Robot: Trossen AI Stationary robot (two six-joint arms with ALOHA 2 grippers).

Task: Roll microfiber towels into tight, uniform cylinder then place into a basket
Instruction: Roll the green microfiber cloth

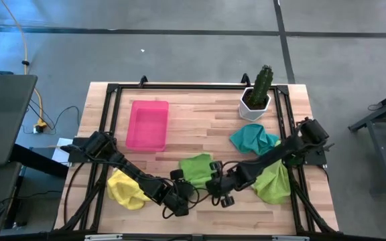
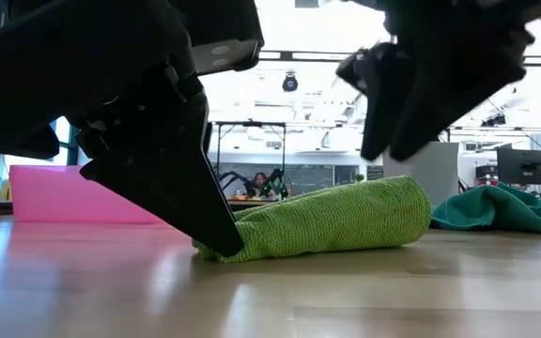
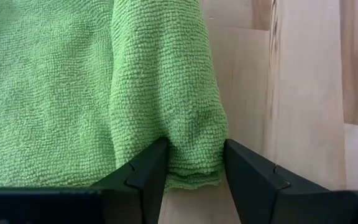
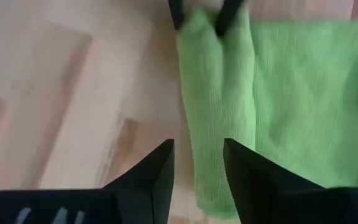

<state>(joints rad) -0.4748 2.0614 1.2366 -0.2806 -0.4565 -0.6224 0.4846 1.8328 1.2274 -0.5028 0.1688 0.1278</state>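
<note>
Overhead, table-level and 2 close wrist cameras all share the rolled green towel (image 2: 332, 221).

Grey concrete floor (image 1: 193, 57), bright ceiling lights (image 2: 299, 28)

Wood table (image 1: 200, 114), w/ pink basket (image 1: 147, 124), cactus pot (image 1: 254, 104), yellow (image 1: 126, 189), teal (image 1: 252, 139), 2 green towels (image 1: 196, 167).

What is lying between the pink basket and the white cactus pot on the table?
Nothing: in the high view, only bare wood separates the pink basket from the cactus pot. The teal towel lies nearer the arms.
</note>
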